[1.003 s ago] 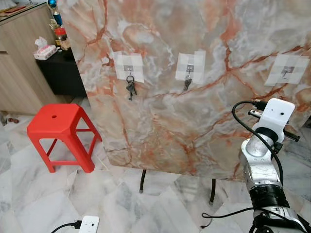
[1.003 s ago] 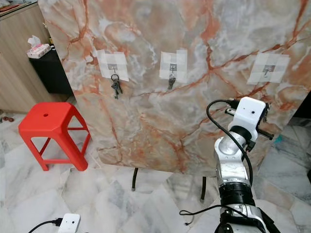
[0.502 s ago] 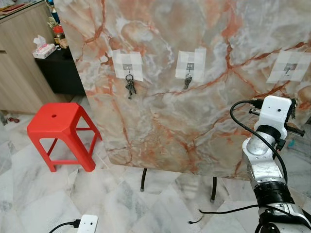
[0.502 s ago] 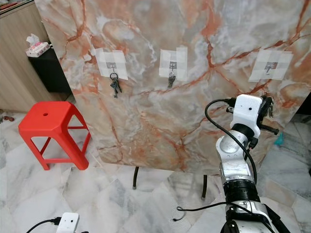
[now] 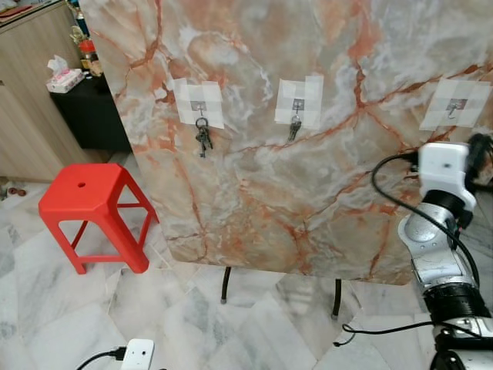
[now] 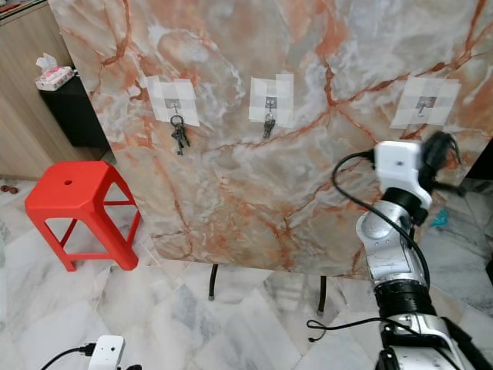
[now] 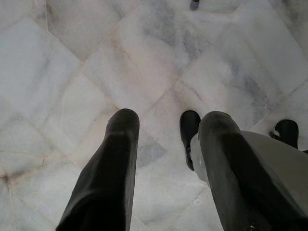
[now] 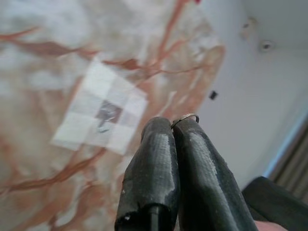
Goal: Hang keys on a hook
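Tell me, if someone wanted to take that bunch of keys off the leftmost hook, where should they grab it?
Probably by the ring at the top of the keys, coming straight at the board's face and lifting up off the hook; the keys dangle loose below.

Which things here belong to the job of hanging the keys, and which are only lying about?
Part of the job:
- right gripper, shut on a key ring
- empty hook on the marble board
- two hooks already carrying keys

Just lying about:
- red stool
- tissue box
- wooden cabinet
- left gripper, idle over the floor
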Robot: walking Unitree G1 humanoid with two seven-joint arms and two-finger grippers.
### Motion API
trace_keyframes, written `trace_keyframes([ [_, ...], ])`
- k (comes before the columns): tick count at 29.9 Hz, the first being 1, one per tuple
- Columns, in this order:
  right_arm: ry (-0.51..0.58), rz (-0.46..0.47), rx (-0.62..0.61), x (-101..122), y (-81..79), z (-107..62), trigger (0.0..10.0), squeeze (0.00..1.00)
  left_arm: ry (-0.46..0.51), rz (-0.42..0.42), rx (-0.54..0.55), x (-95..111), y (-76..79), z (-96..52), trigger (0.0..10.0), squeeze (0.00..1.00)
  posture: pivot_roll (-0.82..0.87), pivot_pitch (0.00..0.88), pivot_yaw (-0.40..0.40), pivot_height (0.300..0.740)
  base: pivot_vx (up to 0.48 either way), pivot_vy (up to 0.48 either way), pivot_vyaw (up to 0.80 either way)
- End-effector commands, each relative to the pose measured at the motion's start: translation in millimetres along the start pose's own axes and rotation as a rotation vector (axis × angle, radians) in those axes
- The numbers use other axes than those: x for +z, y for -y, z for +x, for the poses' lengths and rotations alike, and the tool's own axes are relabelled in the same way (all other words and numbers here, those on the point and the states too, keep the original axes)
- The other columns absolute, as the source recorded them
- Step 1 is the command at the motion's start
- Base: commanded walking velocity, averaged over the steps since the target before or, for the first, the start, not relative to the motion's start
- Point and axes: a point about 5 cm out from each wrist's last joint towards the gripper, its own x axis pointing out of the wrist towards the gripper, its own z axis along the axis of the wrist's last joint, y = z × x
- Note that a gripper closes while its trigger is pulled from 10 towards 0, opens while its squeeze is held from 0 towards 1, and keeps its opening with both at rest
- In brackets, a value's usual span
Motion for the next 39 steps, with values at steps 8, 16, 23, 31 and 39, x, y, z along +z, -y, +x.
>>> trace_keyframes([
  [8,-0.31,0.064,0.174,-56,4.7,-58.6,10.0,0.0,-0.02,-0.011,-0.014,-3,-0.4,-0.4,10.0,0.0,0.07,0.066,0.022,0.74,0.0,0.0,0.0],
  [16,-0.58,-0.037,0.767,-104,-19.4,-117.0,10.0,0.0,-0.022,-0.018,0.002,-3,-3.8,-0.7,10.0,0.0,0.06,0.057,0.023,0.74,0.0,0.0,0.0],
  [23,-0.485,-0.357,1.245,-109,-25.0,-136.5,10.0,0.0,-0.027,-0.023,0.001,-3,-4.3,-0.7,10.0,0.0,0.05,0.045,0.024,0.74,0.0,0.0,0.0],
  [31,-0.255,-0.728,0.961,-96,-5.3,-73.4,10.0,0.0,-0.029,-0.026,-0.005,-3,-1.7,-0.3,10.0,0.0,0.06,0.037,0.021,0.74,0.0,0.0,0.0],
  [39,-0.022,-0.761,0.779,-61,-5.4,-48.7,10.0,0.0,-0.029,-0.034,-0.003,-4,-2.6,-0.6,10.0,0.0,0.06,0.05,0.021,0.74,0.0,0.0,0.0],
])
